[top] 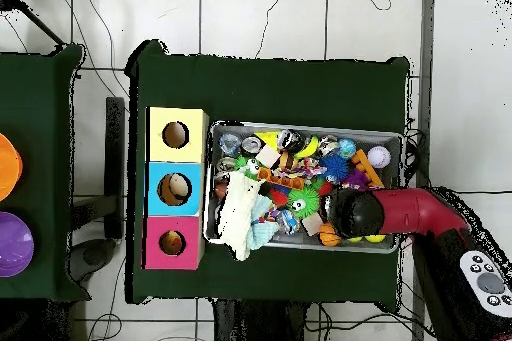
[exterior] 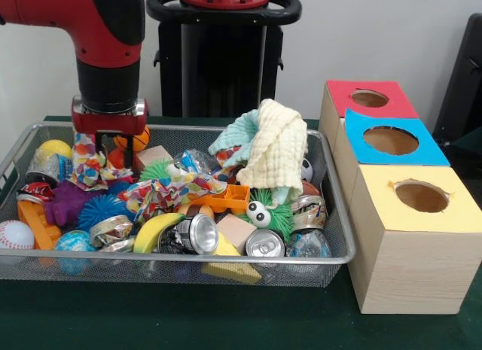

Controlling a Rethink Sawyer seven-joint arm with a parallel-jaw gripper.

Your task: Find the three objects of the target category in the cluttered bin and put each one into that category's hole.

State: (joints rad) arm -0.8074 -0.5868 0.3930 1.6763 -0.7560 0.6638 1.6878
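Note:
A wire mesh bin (exterior: 45,132) holds a heap of mixed things. Among them are a patterned cloth (exterior: 162,190), a pale yellow and mint cloth (exterior: 275,147), shiny cans (exterior: 265,245), balls including a baseball (exterior: 15,234) and a small basketball (exterior: 137,140), a toy banana (exterior: 154,231) and wooden blocks (exterior: 235,231). My gripper (exterior: 108,143) hangs at the bin's back left over the patterned cloth (exterior: 90,168), its lower end lost in the clutter. From overhead the red arm (top: 385,212) covers it. To the right stand three boxes with round holes: red (exterior: 369,98), blue (exterior: 390,140), yellow (exterior: 422,196).
The bin rim (top: 305,128) stands on a dark green tablecloth (top: 270,82). A green spiky toy with googly eyes (exterior: 263,211), a purple toy (exterior: 69,202) and an orange plastic piece (exterior: 230,198) lie in the heap. A second green table with coloured discs (top: 12,242) stands at the overhead view's left.

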